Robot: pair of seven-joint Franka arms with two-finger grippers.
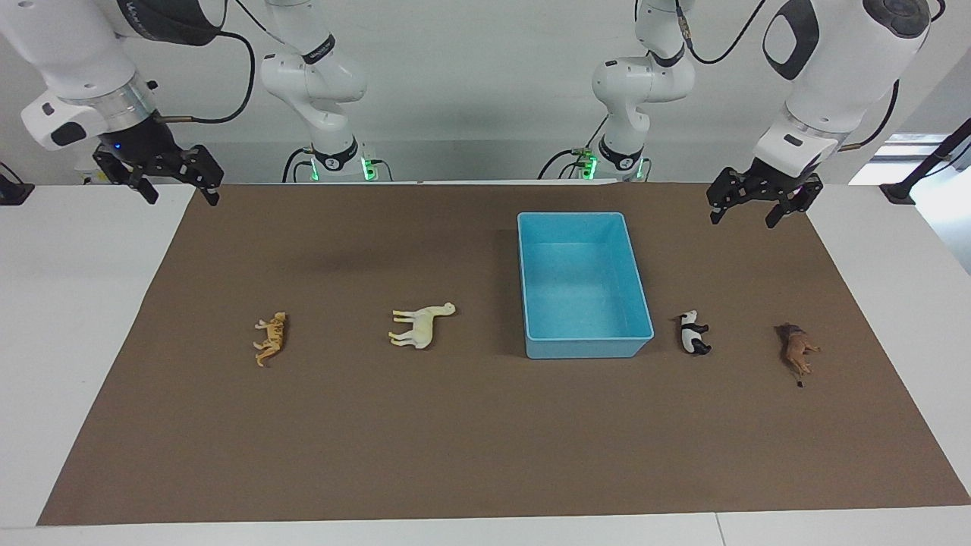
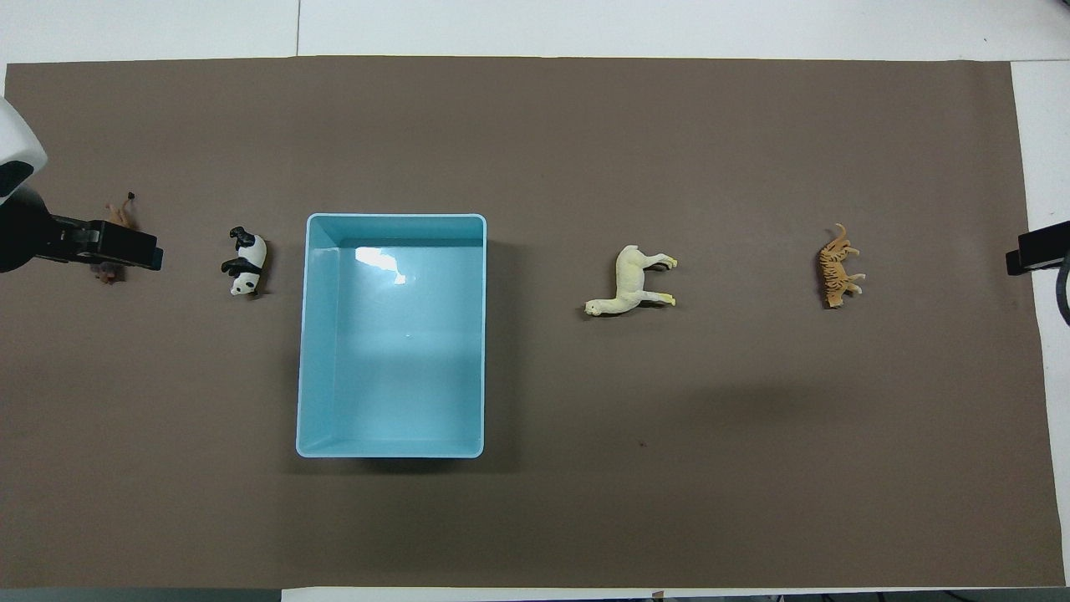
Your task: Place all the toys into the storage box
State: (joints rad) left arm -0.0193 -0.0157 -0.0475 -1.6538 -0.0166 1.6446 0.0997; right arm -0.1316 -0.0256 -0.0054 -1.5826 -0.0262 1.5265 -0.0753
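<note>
Your light blue rectangular plastic storage box (image 1: 584,282) holds nothing; all four small plastic animal toys lie outside on the brown mat (image 1: 485,425). Left gripper (image 1: 761,206) and right gripper (image 1: 159,179) hang released.

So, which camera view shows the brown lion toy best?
The facing view: the lion lies on the brown mat in full sight, with nothing over it. In the overhead view the raised left gripper covers most of the lion, so only small parts of it show above and below the gripper.
</note>
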